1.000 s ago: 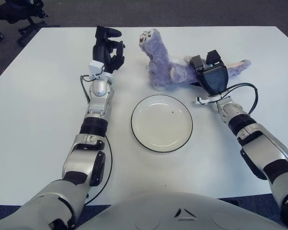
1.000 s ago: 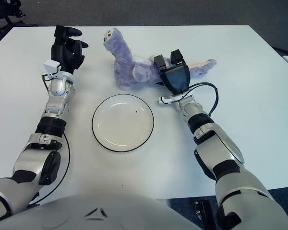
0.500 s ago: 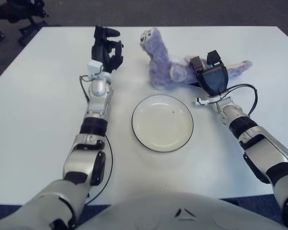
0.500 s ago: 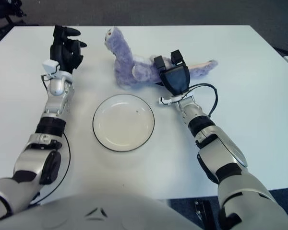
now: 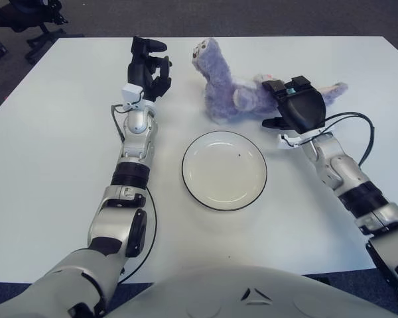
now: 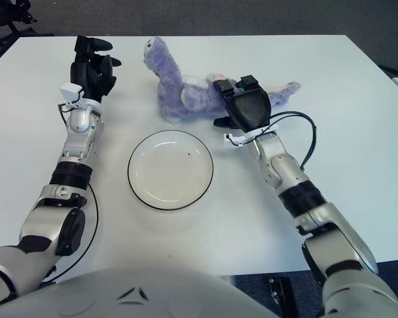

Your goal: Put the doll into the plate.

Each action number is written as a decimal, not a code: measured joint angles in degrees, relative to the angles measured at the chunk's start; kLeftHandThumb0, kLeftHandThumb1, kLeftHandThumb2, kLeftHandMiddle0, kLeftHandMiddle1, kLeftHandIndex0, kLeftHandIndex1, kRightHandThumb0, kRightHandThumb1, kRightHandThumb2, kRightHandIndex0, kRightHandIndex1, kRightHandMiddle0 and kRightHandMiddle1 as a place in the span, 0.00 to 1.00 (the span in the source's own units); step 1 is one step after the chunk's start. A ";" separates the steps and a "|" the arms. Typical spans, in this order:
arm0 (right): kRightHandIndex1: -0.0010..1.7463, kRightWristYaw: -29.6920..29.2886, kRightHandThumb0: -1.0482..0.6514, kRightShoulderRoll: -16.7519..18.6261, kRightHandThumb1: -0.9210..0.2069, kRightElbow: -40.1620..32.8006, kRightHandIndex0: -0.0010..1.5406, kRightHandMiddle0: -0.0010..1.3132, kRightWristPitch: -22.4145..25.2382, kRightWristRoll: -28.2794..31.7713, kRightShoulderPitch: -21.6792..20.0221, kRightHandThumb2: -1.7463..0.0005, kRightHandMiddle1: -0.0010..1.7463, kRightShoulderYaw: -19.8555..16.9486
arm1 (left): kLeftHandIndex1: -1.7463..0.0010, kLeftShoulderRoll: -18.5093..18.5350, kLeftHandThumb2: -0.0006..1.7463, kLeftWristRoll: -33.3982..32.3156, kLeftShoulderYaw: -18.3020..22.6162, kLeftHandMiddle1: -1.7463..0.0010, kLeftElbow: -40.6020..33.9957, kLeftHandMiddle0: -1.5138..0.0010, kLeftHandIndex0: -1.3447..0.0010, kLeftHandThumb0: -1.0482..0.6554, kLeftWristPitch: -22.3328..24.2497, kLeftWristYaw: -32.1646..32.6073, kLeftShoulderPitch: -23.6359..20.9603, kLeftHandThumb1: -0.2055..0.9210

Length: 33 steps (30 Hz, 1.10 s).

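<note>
Left hand point(image 5: 148, 66): up at the far-left side of the doll, well apart from it, fingers curled in on themselves around nothing. It looks idle.

Plate point(image 5: 223, 170): white with a dark rim, bare, sitting on the table point(image 5: 53, 165) just nearer the robot than the doll. It lies between the two forearms, and nothing is on it yet.

Doll point(image 5: 235, 98): a purple plush animal, lying on the table just beyond the plate's far rim. One of its feet points up and to the left; its body, head and ears run off to the right, so its long axis lies roughly left to right, slightly tilted, across the far side of the plate.

Right hand point(image 5: 293, 106): sits over the right half of the doll, about where the head meets the ears, palm down and covering that part. The fingers are bent down toward the plush, but whether they have actually closed on it I cannot tell, since the back of the hand hides the contact.

Key relation: the doll lies directly under and to the left of the right hand, which is far nearer than the left. From the doll, the plate is a short way toward the robot, so I would judge the carry to be brief once the grasp is firm.
</note>
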 measured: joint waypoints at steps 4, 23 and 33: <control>0.00 9.96 0.19 -2.46 0.01 -8.63 0.21 0.19 2.05 2.13 2.33 1.00 0.00 -4.60 | 0.06 -0.51 0.27 0.30 -0.01 0.05 -0.22 0.86 0.85 0.61 1.13 0.43 0.00 0.99; 0.00 27.29 0.16 -6.37 0.01 -20.68 0.18 0.19 0.79 16.21 6.38 1.00 0.01 -21.61 | 0.08 -2.30 0.26 2.38 0.56 0.07 -1.92 0.84 0.83 0.61 4.14 1.52 0.00 0.99; 0.01 29.36 0.20 -5.44 0.02 -18.60 0.20 0.24 2.51 17.00 1.76 1.00 0.02 -21.85 | 0.08 -2.74 0.26 2.60 0.60 0.07 -1.92 0.84 0.83 0.61 4.15 1.52 0.01 0.99</control>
